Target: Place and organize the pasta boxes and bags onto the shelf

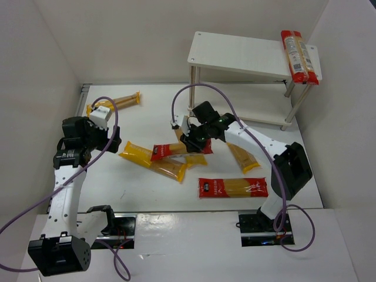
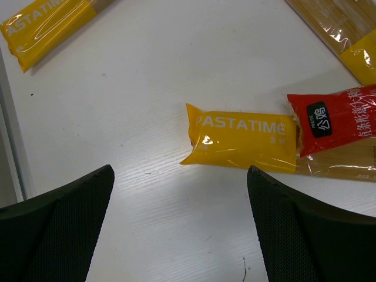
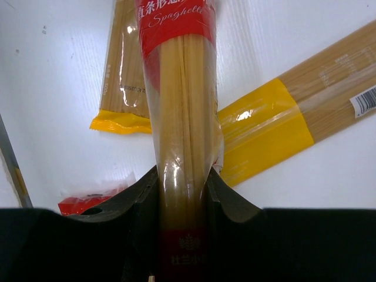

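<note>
a: right gripper [image 3: 181,197] is clamped on the red-ended spaghetti packet [image 3: 182,106], near 1 end by the look of it, over the pile mid-table.
b: then lift slow and level, the long end may droop. set it on the shelf [image 1: 235,53] beside the 2 red packets [image 1: 299,56].
a: left gripper [image 2: 181,173] hangs open above a yellow packet [image 2: 241,141].

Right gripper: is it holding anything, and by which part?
Yes. The right gripper is shut on a red-ended spaghetti packet, clamping its clear pasta section close to one red end.
</note>
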You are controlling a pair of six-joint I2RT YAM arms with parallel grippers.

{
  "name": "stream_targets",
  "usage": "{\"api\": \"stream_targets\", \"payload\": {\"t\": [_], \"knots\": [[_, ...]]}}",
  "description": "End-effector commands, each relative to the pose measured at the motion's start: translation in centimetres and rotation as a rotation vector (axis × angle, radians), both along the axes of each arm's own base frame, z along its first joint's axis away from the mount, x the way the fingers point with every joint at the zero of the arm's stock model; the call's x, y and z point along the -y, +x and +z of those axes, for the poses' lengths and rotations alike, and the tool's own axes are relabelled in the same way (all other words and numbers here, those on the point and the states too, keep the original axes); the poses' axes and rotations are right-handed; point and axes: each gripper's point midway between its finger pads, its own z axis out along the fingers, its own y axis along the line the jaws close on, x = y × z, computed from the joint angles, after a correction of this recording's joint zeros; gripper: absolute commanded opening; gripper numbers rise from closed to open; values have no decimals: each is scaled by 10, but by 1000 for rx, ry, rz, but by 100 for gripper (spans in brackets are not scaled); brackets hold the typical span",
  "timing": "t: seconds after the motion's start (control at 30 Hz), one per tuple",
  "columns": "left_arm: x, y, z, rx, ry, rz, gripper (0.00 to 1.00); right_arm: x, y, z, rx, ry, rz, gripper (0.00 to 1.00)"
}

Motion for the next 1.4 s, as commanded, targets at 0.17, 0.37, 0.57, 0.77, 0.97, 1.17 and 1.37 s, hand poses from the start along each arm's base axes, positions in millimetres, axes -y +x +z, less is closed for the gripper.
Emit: {"api": "stream_targets", "payload": {"t": [0.17, 0.37, 0.57, 0.77, 0.97, 1.17, 1.37], "knots": [[3, -1, 3, 28, 5, -29, 99, -11, 15, 24, 116, 75, -55, 0], [3, -2, 5, 37, 6, -29, 99, -9, 29, -10, 120, 18, -93, 0], [1, -2, 5, 36, 11, -21, 99, -2, 36, -65, 65, -70, -156, 0], [1, -2, 5, 36, 11, -21, 99, -3, 21, -91, 37, -85, -179, 0], [1, -2, 5, 36, 11, -21, 99, -11, 27, -82, 57, -63, -198, 63], [1, -1, 3, 27, 10, -21, 99, -26, 27, -84, 21, -65, -152, 100], [1, -1, 3, 27, 10, -21, 99, -34, 30, -91, 27, -59, -143, 100]]}}
